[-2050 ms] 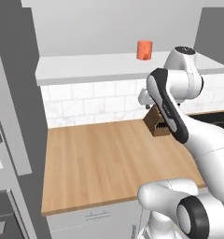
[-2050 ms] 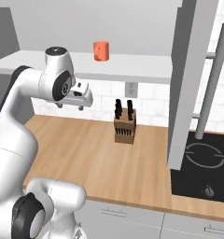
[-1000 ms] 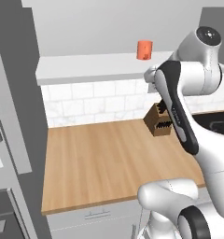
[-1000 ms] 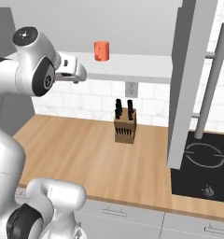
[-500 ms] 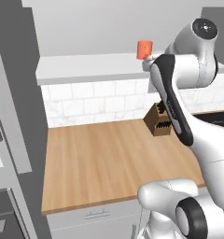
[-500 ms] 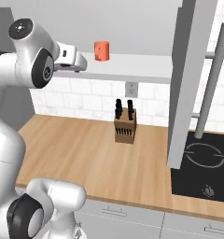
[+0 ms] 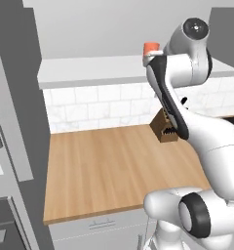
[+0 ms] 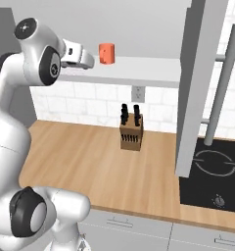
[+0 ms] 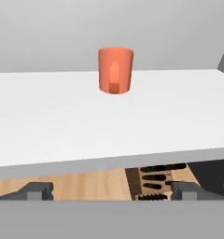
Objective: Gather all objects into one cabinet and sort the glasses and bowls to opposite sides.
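- Clearly, in the left base view the orange-red cup [image 7: 150,48] stood upright on the white shelf board [image 7: 89,72], back from its front edge; the arm hid its lower right part.
- In the right base view the tool [image 8: 87,60] hung just short of that cup [image 8: 106,53], level with it, the cup lying straight ahead.
- In the hand view the tool [image 9: 111,190] was spread wide and empty at the shelf board's [image 9: 62,126] front edge; the cup [image 9: 115,70] stood ahead, centred between the fingertips [image 9: 38,190], its far side unseen. Below, the knife block [image 9: 153,182] was partly cut off.

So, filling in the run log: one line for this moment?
phase: approach | gripper: open, empty | target: orange-red cup, upright on white shelf | contact: none
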You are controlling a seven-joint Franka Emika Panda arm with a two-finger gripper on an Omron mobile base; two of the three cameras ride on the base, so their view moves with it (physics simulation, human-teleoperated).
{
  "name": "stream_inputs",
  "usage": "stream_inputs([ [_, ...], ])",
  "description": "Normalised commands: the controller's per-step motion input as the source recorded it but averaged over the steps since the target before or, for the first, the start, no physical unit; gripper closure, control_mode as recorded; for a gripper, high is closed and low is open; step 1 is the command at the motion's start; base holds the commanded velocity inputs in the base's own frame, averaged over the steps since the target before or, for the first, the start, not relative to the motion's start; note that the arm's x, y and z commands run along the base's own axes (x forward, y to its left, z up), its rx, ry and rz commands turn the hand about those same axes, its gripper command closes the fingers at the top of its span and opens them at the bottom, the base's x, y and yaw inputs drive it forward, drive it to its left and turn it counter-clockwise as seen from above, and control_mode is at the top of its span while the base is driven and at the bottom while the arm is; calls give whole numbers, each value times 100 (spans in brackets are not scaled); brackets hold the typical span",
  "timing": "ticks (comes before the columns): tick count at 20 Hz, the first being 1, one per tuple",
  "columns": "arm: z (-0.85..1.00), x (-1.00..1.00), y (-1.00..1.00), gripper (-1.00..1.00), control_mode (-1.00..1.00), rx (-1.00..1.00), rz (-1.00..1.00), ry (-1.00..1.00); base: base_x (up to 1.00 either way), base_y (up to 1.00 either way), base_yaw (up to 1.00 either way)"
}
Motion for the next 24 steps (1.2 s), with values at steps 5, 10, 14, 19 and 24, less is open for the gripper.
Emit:
stream_inputs([
  [5, 0, 40, -2, -100, -100, -1, -5, -3, 0, 0, 0],
  [10, 0, 28, -18, -100, -100, 0, -3, 0, 0, 0, 0],
  [14, 0, 28, -31, -100, -100, 0, 0, 0, 0, 0, 0],
  [19, 0, 39, -13, -100, -100, 0, 0, 0, 0, 0, 0],
  [24, 0, 36, 0, -100, -100, 0, 0, 0, 0, 0, 0],
])
